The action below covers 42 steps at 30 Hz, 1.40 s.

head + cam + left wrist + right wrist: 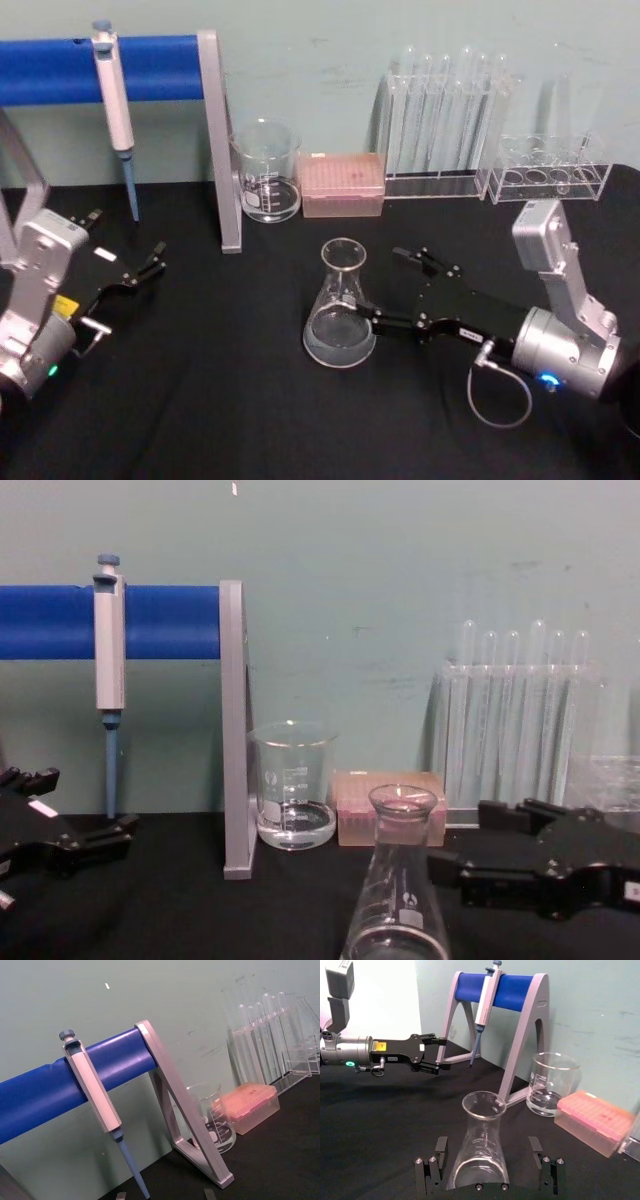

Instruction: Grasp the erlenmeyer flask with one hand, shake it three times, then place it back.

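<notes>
The erlenmeyer flask (340, 305) is clear glass and stands upright on the black table, a little right of centre. My right gripper (386, 288) is held above the table just to its right, open, with its fingers pointing at the flask. In the right wrist view the flask (481, 1155) sits in the gap of the right gripper (487, 1146), its glass clear of both black fingers (440, 1150). The chest view shows the flask (400, 890) left of the right gripper (462, 842). My left gripper (142, 268) rests open at the table's left, far from the flask.
Behind the flask stand a glass beaker (268, 172) with some water, a pink tip box (342, 185), a rack of test tubes (445, 110) and a low clear rack (550, 172). A pipette (115, 100) hangs on the blue-barred stand (218, 140) at the back left.
</notes>
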Each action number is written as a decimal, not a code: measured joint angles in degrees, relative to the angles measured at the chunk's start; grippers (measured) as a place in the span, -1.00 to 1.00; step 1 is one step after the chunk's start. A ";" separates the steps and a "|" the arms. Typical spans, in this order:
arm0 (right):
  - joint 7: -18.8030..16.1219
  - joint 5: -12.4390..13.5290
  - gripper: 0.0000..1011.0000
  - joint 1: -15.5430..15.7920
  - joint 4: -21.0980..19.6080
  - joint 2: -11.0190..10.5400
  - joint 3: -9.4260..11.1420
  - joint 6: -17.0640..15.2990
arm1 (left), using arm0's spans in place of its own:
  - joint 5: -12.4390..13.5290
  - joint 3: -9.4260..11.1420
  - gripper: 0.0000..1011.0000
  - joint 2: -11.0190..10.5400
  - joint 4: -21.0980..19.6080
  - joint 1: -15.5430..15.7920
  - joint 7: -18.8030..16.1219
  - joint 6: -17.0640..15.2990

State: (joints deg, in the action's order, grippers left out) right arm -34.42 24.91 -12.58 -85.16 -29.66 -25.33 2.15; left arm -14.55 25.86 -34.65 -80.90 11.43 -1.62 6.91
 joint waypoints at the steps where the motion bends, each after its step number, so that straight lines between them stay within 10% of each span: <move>1: -0.03 0.33 0.99 0.21 -0.25 -0.36 0.29 0.09 | 0.00 0.00 0.98 0.00 0.00 0.00 0.00 0.00; 16: 4.89 1.71 0.99 0.55 -0.34 -0.46 4.76 1.31 | 0.00 0.00 0.98 0.00 0.00 0.00 0.00 0.00; 30: 20.52 -4.43 0.99 1.09 3.61 8.29 8.88 4.38 | 0.00 0.00 0.98 0.00 0.00 0.00 0.00 0.00; 42: 26.80 -9.59 0.99 0.98 9.25 12.98 9.62 6.67 | 0.00 0.00 0.98 0.00 0.00 0.00 0.00 0.00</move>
State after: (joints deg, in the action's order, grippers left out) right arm -7.61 15.32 -11.60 -75.91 -16.68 -15.72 8.82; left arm -14.55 25.86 -34.65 -80.90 11.43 -1.62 6.91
